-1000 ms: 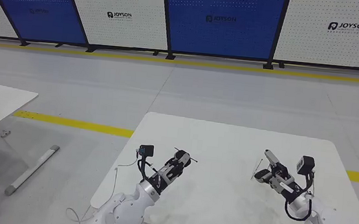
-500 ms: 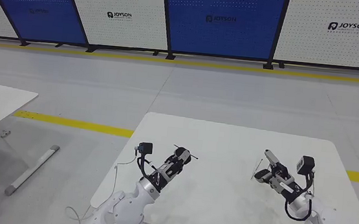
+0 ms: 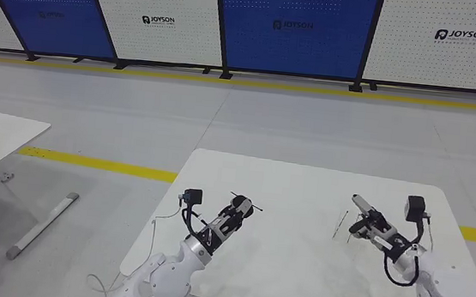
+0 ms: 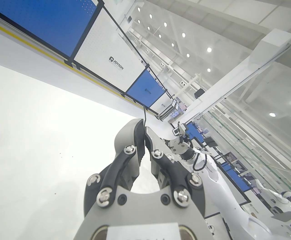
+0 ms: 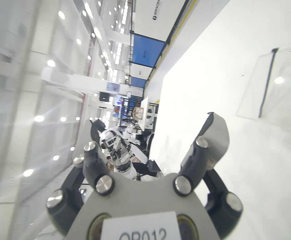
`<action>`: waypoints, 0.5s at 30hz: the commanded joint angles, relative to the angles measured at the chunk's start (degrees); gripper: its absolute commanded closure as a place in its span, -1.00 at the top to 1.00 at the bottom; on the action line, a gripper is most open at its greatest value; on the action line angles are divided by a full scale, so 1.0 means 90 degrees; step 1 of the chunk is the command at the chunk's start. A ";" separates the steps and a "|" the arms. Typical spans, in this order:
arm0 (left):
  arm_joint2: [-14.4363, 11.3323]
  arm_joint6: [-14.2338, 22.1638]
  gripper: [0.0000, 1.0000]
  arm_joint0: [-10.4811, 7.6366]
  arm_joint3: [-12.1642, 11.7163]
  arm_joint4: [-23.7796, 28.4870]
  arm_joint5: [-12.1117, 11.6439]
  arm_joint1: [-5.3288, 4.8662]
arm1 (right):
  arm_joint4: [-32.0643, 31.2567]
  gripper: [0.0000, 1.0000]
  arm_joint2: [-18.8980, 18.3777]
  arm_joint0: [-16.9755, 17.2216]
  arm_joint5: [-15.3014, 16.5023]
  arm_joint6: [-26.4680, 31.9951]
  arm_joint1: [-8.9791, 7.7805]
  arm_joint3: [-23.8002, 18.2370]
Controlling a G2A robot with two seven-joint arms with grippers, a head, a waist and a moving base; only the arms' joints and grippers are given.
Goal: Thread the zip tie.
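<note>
The left jaws are pressed together on a thin black plastic zip tie (image 4: 144,113), and a short piece of it stands out above their tips. In the top view this tie is seen at the lower left of centre, held crosswise just above the white desk (image 3: 295,266).

The right jaws are spread wide and nothing is held between them. In the top view they are at the lower right, just beside a second black zip tie (image 5: 266,84). This tie lies flat on the desk, on what looks like a clear glossy sheet (image 5: 252,91), though that cannot be told for sure.

The step in hand is probably the taking of the lying tie. To do it well, the open jaws should be brought over the strip so that it lies between the pads. They should be closed near one end, so that a long free part is left for the threading. Because the strip is thin and flat, the tips should be lowered nearly to the surface, or it may slide away. After that, the tail must be lined up carefully with the small head.
</note>
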State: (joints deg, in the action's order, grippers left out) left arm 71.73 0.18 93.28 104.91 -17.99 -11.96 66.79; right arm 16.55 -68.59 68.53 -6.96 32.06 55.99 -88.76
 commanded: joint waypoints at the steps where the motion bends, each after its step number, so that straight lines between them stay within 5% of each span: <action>1: 0.0000 0.0000 -1.00 0.0000 0.0000 0.0000 0.0000 0.0000 | -0.0703 1.00 -0.0027 -0.0211 -0.0554 0.0378 -0.0058 -0.0081; 5: 0.0000 0.0000 -1.00 0.0000 0.0000 0.0000 0.0000 0.0000 | -0.1913 1.00 0.0279 -0.0660 -0.1325 0.1163 -0.0112 -0.0084; 8: 0.0000 0.0000 -1.00 0.0000 0.0000 0.0000 0.0000 0.0000 | -0.3141 1.00 0.0752 -0.1086 -0.1391 0.1639 -0.0109 0.0386; 15: 0.0000 0.0000 -1.00 0.0000 0.0000 0.0000 0.0000 0.0000 | -0.3141 1.00 0.0752 -0.1086 -0.1391 0.1639 -0.0109 0.0386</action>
State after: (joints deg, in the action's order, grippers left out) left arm 71.73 0.18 93.28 104.91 -17.99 -11.96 66.79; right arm -11.65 -61.83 58.76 -19.47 46.77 55.02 -85.29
